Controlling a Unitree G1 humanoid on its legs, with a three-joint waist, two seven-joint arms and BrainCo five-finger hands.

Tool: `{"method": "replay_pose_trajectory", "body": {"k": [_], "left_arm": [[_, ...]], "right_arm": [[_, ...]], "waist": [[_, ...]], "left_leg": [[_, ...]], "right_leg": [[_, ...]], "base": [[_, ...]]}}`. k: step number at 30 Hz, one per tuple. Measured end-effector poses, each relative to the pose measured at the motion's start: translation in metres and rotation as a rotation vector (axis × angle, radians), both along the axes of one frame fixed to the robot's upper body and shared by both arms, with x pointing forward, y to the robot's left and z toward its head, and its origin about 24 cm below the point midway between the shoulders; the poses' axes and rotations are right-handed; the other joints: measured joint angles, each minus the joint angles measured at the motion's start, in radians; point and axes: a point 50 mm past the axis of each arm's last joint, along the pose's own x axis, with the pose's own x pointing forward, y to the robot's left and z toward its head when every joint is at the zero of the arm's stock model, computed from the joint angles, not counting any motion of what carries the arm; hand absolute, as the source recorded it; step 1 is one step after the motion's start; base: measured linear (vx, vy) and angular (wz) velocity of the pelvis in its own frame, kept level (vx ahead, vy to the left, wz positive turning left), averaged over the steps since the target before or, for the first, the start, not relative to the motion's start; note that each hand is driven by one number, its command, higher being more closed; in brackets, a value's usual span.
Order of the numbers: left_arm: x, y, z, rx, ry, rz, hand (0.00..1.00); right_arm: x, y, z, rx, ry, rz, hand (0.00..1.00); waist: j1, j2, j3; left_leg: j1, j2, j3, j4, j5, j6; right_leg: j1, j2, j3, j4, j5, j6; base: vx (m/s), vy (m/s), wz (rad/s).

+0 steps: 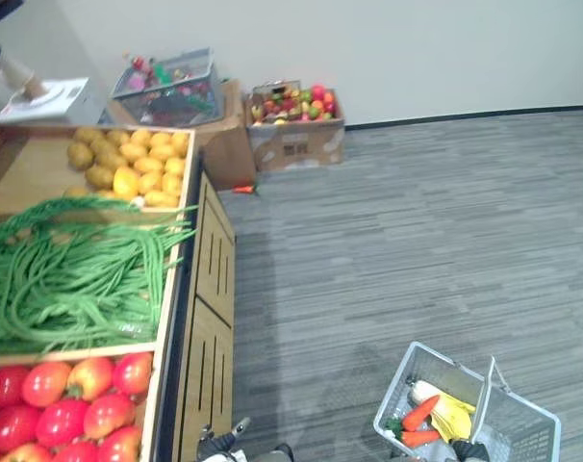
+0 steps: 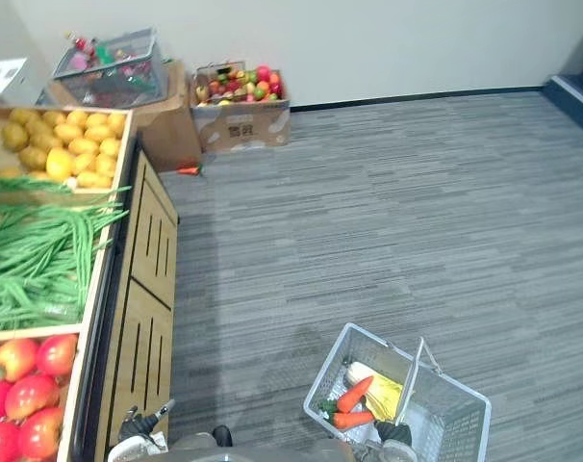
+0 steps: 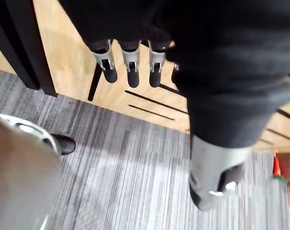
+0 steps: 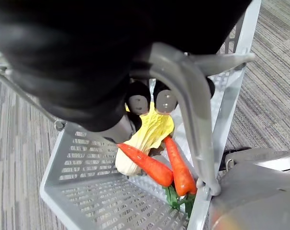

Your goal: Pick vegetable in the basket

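Off the counter's front edge, over the carpet, the right hand has its fingers curled round the basket's handle. Two carrots and a pale cabbage lie inside at one end. Green beans fill the counter's middle compartment. The left hand hangs by the counter's front, fingers straight, holding nothing.

left hand: silver fingers with dark tips, black cover behind them. right hand: rounded dark fingertips below a black cover.
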Motion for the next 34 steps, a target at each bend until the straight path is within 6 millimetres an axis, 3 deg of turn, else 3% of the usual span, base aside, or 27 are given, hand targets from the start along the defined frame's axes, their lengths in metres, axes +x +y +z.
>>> {"method": "replay_pose_trajectory", "body": {"k": [3,6,12,20,25,34], "left_arm": [[-0.001,-0.005,-0.002,-0.017,0.011,-0.060,0.00],[0.000,-0.002,-0.001,-0.017,0.010,-0.082,0.00],[-0.004,0.008,-0.001,-0.011,0.021,-0.037,0.00],[-0.012,0.003,-0.005,-0.064,0.023,0.087,0.00],[-0.012,0.002,-0.005,-0.075,0.022,0.105,0.00],[-0.012,-0.001,-0.007,-0.060,0.077,0.078,0.00]], "right_arm": [[-0.001,-0.004,0.001,-0.012,0.004,0.013,1.00],[-0.011,-0.002,-0.001,-0.012,0.021,0.017,1.00],[-0.006,0.009,-0.002,-0.002,0.015,0.077,1.00],[-0.012,0.010,-0.004,-0.012,0.052,0.137,1.00],[-0.014,0.007,-0.005,-0.017,0.063,0.142,1.00],[-0.015,0.018,-0.008,0.099,0.032,0.063,1.00]], "waist": [[-0.009,0.008,-0.003],[-0.010,-0.010,-0.015],[-0.008,-0.047,-0.031],[0.004,-0.015,-0.039],[0.001,-0.002,-0.036],[-0.002,0.001,-0.028]], "left_leg": [[0.030,0.009,0.009,-0.022,0.005,0.002],[0.044,0.002,0.001,-0.042,0.015,0.007],[0.048,-0.034,-0.024,-0.173,0.109,0.014],[0.034,0.011,-0.140,-0.179,0.137,-0.015],[0.017,0.011,-0.183,-0.180,0.158,-0.017],[0.046,0.011,-0.209,-0.181,0.166,-0.021]], "right_leg": [[-0.050,0.018,-0.011,0.110,0.000,0.000],[-0.042,0.011,-0.027,0.106,0.009,-0.013],[-0.031,-0.009,-0.070,0.007,0.011,-0.016],[0.070,0.035,-0.215,-0.065,0.000,-0.029],[0.121,0.033,-0.319,-0.078,-0.009,-0.025],[0.170,0.036,-0.342,-0.076,-0.022,-0.029]], "base": [[-0.04,-0.033,-0.28],[-0.05,0.012,0.08],[-0.03,-0.017,0.14],[0.00,-0.084,0.41],[0.01,-0.045,0.51],[-0.01,-0.016,0.12]]}}
